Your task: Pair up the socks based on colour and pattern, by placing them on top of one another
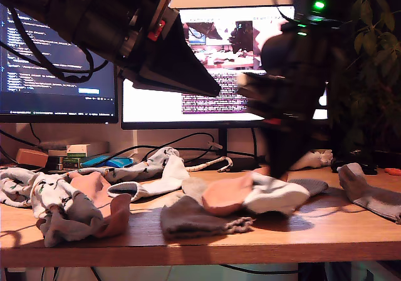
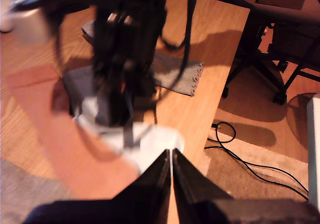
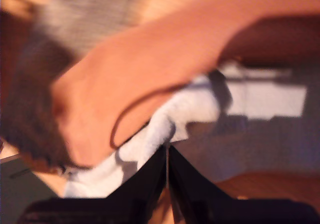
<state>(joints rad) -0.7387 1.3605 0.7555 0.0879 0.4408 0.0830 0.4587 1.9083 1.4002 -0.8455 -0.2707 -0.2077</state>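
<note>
**Salmon-pink sock being met by my second gripper at the middle of the desk's front edge**

My second gripper [image 3: 167, 151], blurred, is being lowered with its jaws pressed together onto the spot where a salmon-pink sock [image 1: 227, 196] is overlapping a white ribbed sock [image 1: 276, 196]. Whether cloth is being nipped cannot be told. The salmon-pink sock's long axis is running slantwise toward the front edge of the desk [image 1: 301, 237], toward the exterior view's left of the fingertips. My first gripper [image 1: 216, 93] is being held high, jaws together and empty, so the second is judged much the nearer. Being counted in the exterior view: two salmon-pink, the other salmon-pink sock [image 1: 94, 187] well apart toward that view's left end; two pale ribbed, the other pale ribbed sock [image 1: 156, 182] between; at least two printed pale blue socks [image 1: 25, 190]; at least three grey-taupe socks [image 1: 200, 218].
</note>
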